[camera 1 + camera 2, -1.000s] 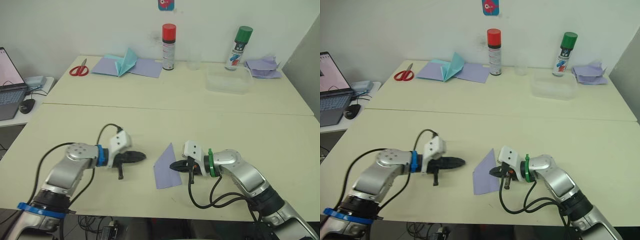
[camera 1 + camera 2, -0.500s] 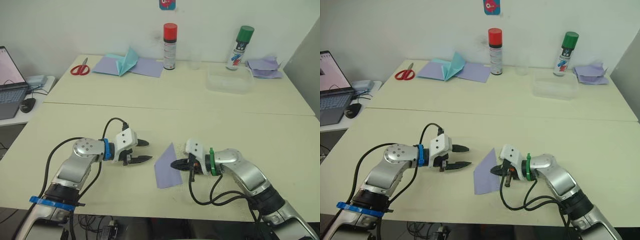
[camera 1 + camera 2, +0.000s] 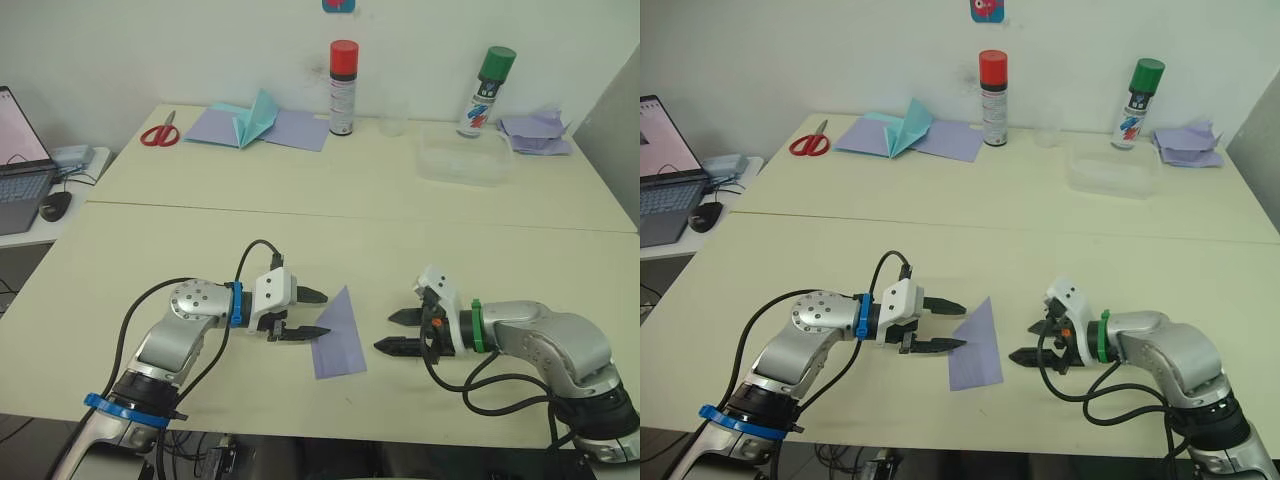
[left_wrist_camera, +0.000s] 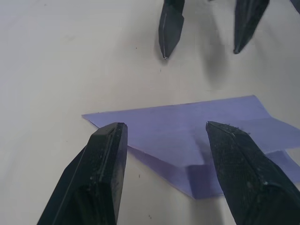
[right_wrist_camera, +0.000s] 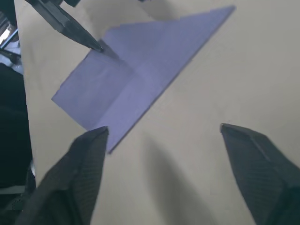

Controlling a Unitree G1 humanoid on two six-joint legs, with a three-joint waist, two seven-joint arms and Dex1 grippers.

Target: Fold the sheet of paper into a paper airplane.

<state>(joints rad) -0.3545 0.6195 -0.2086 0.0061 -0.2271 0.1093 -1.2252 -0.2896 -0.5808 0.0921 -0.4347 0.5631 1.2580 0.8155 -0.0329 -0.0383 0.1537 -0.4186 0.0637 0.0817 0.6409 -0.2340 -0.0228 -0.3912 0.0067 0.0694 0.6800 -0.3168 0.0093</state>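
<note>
Pale lavender paper sheet, folded to a narrow pointed wedge w/ layered creases (image 3: pixel 335 333): flat on cream worktop (image 3: pixel 420 250), near front edge, between both hands, point aimed away from robot. Left hand (image 3: pixel 314 314): two black fingers spread wide, nothing held; lower fingertip at or touching wedge's left edge, upper finger clear above worktop. Prob. positioned to slide onto that edge and pin or lift a flap for next crease. Right hand (image 3: pixel 395 331): fingers parted wide, empty, apart from wedge's right edge, facing it. Prob. staged as counter-hold from opposite side. Judged stage: partway; nose folds in, wing folds not yet made. Risk: thin sheet may skid on worktop if pushed from one side only.
</note>
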